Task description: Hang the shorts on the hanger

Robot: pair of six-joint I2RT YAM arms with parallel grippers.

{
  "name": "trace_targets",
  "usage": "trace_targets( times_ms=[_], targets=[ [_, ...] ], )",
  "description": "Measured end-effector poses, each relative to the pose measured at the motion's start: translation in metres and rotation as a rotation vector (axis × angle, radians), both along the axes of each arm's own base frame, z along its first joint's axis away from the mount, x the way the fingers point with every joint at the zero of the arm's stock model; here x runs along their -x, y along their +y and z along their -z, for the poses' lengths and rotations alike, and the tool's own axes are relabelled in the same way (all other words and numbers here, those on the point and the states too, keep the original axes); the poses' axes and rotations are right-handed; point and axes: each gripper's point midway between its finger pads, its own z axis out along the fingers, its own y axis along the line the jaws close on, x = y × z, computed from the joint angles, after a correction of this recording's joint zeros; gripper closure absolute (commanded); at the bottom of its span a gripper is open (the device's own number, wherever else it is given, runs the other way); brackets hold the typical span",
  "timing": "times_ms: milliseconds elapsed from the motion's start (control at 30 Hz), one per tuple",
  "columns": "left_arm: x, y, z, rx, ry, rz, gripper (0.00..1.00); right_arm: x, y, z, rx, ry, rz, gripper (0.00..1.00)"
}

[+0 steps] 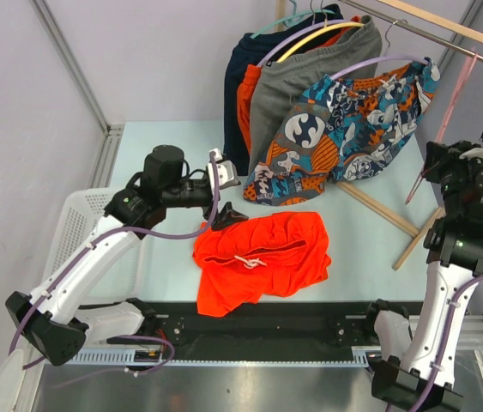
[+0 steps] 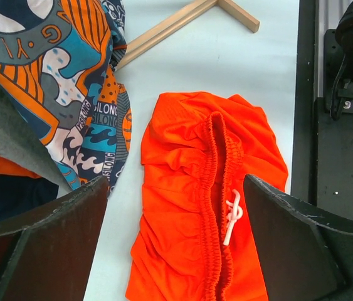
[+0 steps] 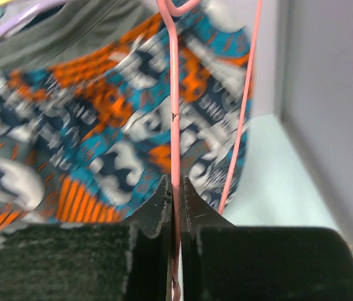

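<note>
**Two arms, shorts flat on the table, hanger pinched on the right**

Two grippers, two very different states. The left gripper [image 2: 176, 188] hovers over the shorts [image 1: 262, 262] with its jaws spread wide and nothing between them. In the left wrist view the two dark fingers [image 2: 57, 244] frame the orange-red fabric from either side, not touching it.

The shorts lie crumpled on the pale table [image 1: 164, 154], near the front edge and just beyond the arms' black base rail. Their waistband is bunched up and the white drawstring [image 2: 232, 216] is knotted in the middle.

The right gripper [image 3: 175, 185] is up off the table at the far right, jaws squeezed together on one thin wire of the pink hanger [image 3: 174, 113]. The hanger runs steeply up from the fingers. From the top camera its hook looks close to the rack's rail, but I can't tell whether it touches.

Behind the shorts, blue-orange-white patterned shorts [image 1: 353, 120] and grey shorts [image 1: 284, 94] hang on the rack. A white basket [image 1: 78, 223] sits on the table's left end.
</note>
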Motion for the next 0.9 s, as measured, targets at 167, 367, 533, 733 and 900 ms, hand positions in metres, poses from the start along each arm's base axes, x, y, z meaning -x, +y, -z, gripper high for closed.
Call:
trace_targets(
  times_ms=[167,367,533,733,900],
  targets=[
    [-0.001,-0.001,0.001,0.001,0.005,-0.002,0.07,0.021,0.031,0.016,-0.017,0.067,-0.096,1.0],
    [-0.003,-0.003,0.001,0.024,-0.006,-0.005,0.07,0.067,0.074,0.037,0.068,0.14,-0.269,1.0],
    [0.003,-0.001,0.017,0.034,0.006,-0.008,0.07,0.121,0.114,0.062,0.219,0.184,-0.445,1.0],
    [0.012,0.004,0.024,0.071,-0.036,-0.004,0.07,0.165,0.145,0.089,0.399,0.27,-0.671,1.0],
    [0.013,0.005,0.017,0.103,-0.094,0.0,0.04,0.162,0.148,0.111,0.467,0.354,-0.824,1.0]
  ],
)
